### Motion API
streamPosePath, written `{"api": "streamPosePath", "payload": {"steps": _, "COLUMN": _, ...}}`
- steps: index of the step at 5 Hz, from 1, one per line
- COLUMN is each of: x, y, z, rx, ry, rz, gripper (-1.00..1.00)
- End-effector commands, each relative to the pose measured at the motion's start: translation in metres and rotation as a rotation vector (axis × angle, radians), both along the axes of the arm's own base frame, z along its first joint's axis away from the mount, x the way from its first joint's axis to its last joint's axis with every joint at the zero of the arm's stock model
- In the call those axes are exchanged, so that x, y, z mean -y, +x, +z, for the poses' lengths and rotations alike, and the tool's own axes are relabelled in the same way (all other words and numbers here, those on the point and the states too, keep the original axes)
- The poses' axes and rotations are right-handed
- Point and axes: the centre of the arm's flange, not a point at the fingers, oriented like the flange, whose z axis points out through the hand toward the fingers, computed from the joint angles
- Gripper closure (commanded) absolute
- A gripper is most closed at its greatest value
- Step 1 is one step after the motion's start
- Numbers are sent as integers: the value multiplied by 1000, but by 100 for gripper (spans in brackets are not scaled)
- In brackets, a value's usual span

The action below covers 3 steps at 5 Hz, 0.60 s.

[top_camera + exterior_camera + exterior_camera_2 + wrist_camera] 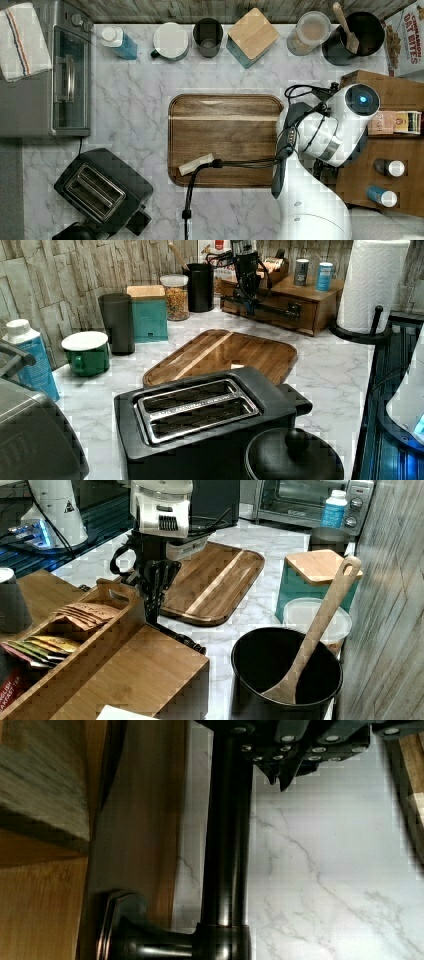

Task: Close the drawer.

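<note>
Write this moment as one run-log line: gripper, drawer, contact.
gripper: at drawer handle, fingers look closed | drawer: front about flush with cabinet | contact: cannot tell

even indoor light, blocky blur, soft shadows

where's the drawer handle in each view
left view: handle, a dark bar across the cabinet front, upper right of centre, beyond the tray
right view: dark bar near centre, nearer than the tray
wrist view: thick dark bar beside the drawer front
shared landmark: the tray, also at the top view's centre
</note>
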Motion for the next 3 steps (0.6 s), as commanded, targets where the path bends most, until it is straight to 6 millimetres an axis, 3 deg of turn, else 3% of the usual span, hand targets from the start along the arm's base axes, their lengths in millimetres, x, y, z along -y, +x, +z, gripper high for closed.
{"api": "streamPosePath", "payload": {"steps": 1, "x": 183, "y": -110, "z": 75, "rx": 54, "ry": -166, "rz": -300, "gripper": 100}}
{"api": "streamPosePath", "payload": {"steps": 3, "x": 183, "y": -110, "z": 75, "rx": 54, "ry": -166, "rz": -299, "gripper": 100}}
